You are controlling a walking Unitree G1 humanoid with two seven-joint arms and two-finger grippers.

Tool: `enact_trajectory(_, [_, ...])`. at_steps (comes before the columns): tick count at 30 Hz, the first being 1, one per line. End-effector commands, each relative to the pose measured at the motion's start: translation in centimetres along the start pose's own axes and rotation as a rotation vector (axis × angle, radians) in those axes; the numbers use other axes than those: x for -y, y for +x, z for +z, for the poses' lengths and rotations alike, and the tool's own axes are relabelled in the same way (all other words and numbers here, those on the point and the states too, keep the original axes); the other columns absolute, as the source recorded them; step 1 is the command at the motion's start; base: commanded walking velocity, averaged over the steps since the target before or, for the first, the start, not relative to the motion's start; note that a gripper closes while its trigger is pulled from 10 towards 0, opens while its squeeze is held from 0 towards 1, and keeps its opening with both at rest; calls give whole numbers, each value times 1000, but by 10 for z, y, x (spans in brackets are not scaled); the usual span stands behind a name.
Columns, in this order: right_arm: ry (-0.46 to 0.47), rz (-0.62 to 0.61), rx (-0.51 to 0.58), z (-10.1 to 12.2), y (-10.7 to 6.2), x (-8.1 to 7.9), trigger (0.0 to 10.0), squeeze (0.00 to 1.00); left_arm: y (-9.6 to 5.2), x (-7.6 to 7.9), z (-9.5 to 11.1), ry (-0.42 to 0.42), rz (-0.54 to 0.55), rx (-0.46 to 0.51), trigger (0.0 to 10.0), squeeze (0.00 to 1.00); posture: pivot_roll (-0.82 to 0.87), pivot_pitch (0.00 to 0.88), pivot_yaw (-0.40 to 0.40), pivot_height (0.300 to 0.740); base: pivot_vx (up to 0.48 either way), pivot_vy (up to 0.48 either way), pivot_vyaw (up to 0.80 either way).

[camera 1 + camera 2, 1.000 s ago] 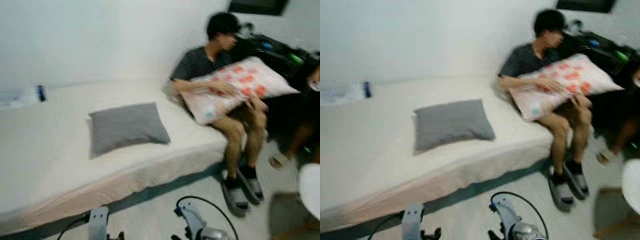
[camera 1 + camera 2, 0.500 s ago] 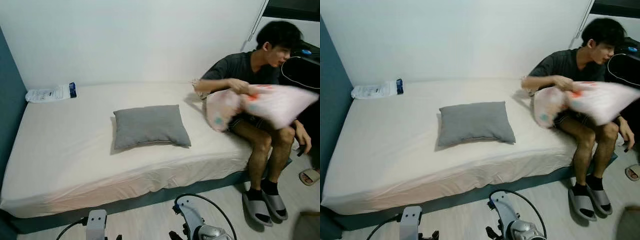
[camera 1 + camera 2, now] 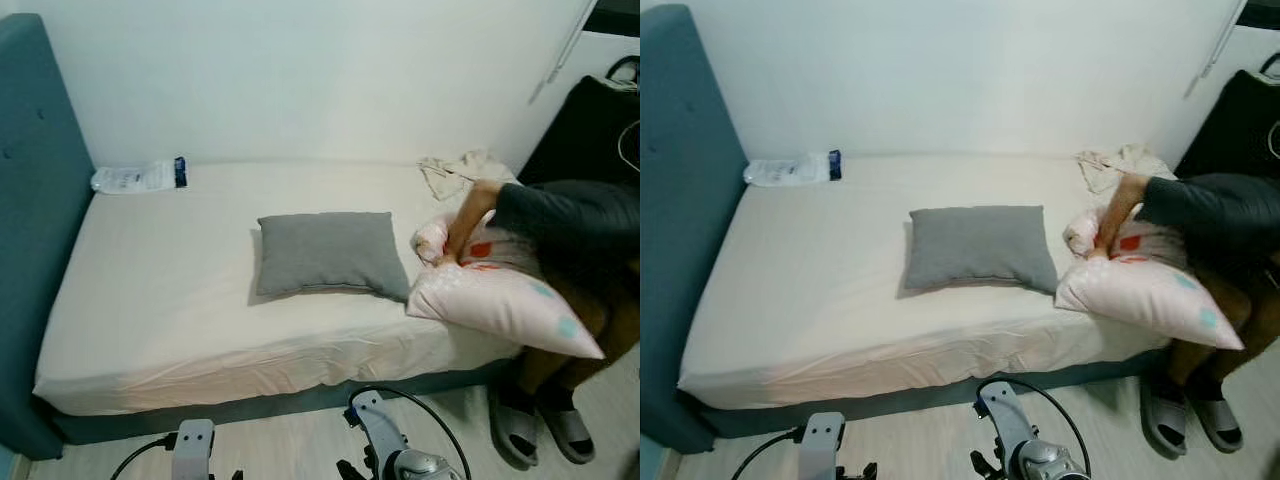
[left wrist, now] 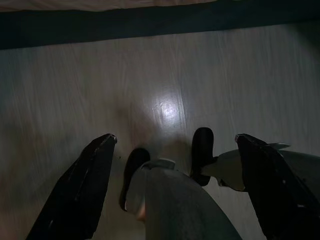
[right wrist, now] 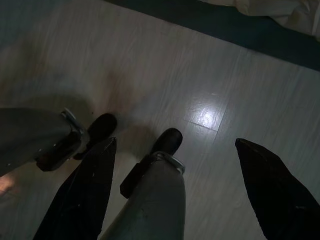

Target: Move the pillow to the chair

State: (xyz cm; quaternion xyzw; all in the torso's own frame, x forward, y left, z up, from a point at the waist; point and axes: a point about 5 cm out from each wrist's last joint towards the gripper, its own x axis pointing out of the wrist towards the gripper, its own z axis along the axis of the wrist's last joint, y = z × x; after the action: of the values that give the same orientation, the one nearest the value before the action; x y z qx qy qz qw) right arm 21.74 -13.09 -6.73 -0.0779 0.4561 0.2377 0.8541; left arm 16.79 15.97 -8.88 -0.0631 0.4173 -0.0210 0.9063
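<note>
A grey pillow (image 3: 330,253) lies flat in the middle of the white bed (image 3: 160,300). At the bed's right edge a person in a dark sleeve (image 3: 570,215) presses a hand (image 3: 455,245) onto a pale pillow with red and blue spots (image 3: 500,295). That pillow's corner touches the grey one. Both my arms hang low in front of the bed. My left gripper (image 4: 176,137) is open over the pale floor. My right gripper (image 5: 176,144) is open too, with nothing held.
A teal headboard (image 3: 35,200) closes the bed's left end. A plastic packet (image 3: 140,177) lies at the back left and a crumpled cloth (image 3: 460,170) at the back right. The person's slippered feet (image 3: 545,435) stand on the floor at the right. My own feet (image 5: 167,141) are below the grippers.
The camera has swung left, bringing the headboard into view. The person has leaned forward and lowered the spotted pillow from the lap onto the bed's right edge. The grey pillow lies as before.
</note>
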Motion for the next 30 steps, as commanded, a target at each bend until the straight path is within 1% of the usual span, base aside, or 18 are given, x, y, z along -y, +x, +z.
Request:
enact_trajectory(1, [32,-8,-8,-4,0,0,10000,0,-1,1,-3,18,-9,-10,10000,0,72,52,-128,733,0,-435,0])
enact_trajectory(4, [34,-11,-14,-6,0,0,10000,0,-1,1,-3,18,-7,-11,10000,0,72,52,-128,733,0,-374,0])
enact_trajectory(8, [30,-17,-29,-11,-1,0,10000,0,-1,1,-4,1,0,-9,10000,0,77,47,-132,733,0,0,0])
enact_trajectory(14, [24,-21,-41,-15,-2,1,10000,0,-1,1,-4,-2,0,-11,10000,0,78,44,-133,733,0,0,0])
enact_trajectory(29, [14,-31,-52,-18,-3,2,10000,0,-2,0,-6,13,-5,-22,10000,0,83,45,-131,733,0,0,0])
enact_trajectory(30, [15,-29,-51,-18,-3,3,10000,0,-2,0,-7,17,-9,-27,10000,0,83,46,-129,733,0,-480,0])
